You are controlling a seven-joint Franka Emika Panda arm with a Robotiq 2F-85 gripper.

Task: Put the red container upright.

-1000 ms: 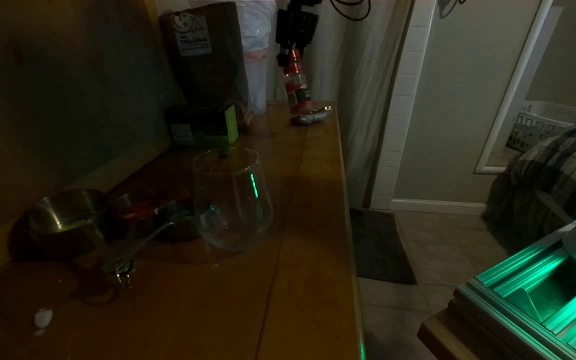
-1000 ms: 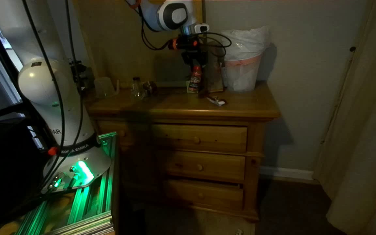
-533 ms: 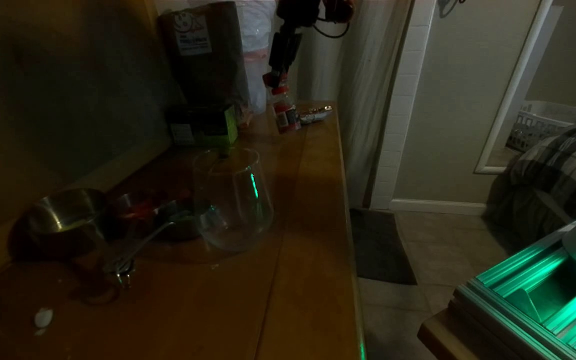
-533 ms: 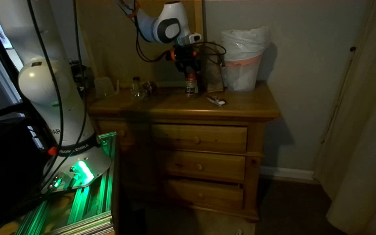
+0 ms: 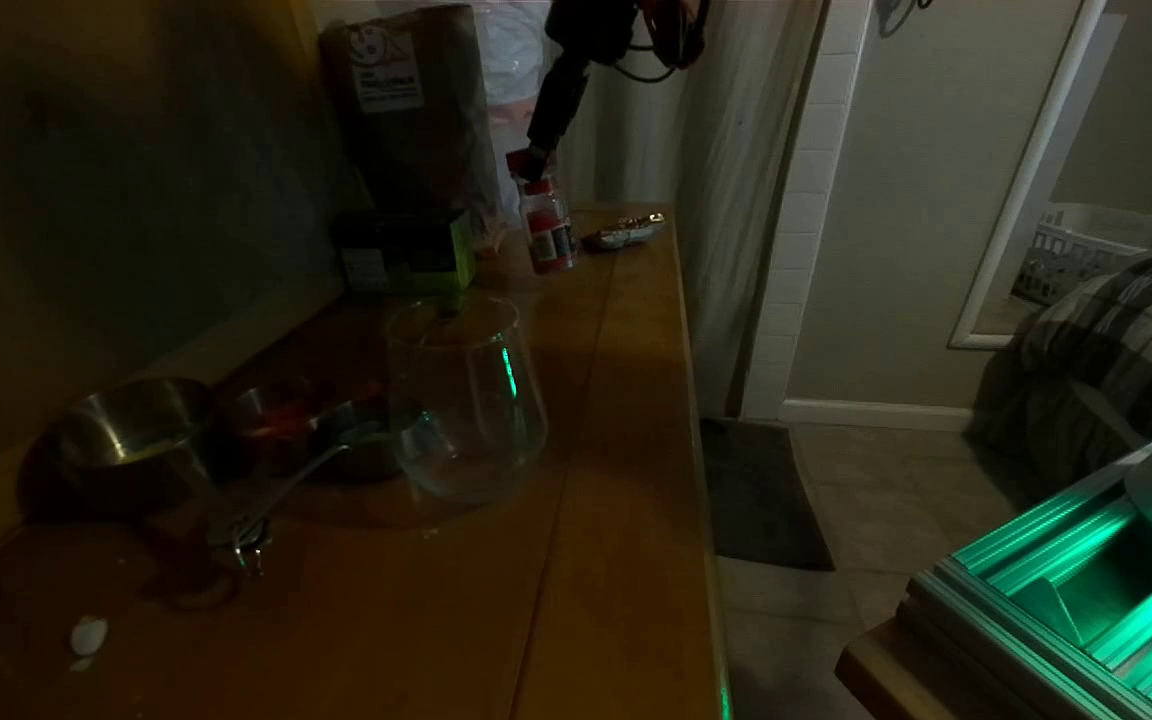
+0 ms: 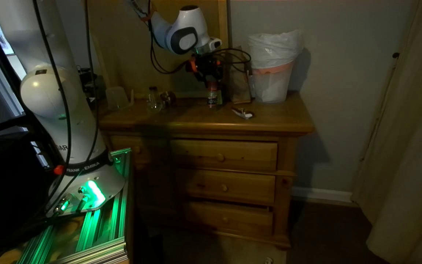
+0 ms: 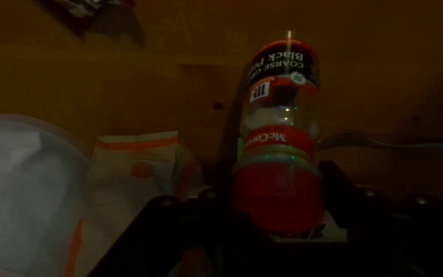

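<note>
You have the claw [image 7: 279, 184] clamped on the red container [image 5: 548, 234] by its cap; the body reaches below the claw, tilted in an exterior view. In this dimness, you can't really tell whether its base touches the dresser [image 6: 211, 121] beneath.

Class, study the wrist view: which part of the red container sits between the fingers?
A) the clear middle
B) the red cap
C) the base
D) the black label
B: in the wrist view, the fingers flank the red cap of the red container, its black label clear of them.
</note>
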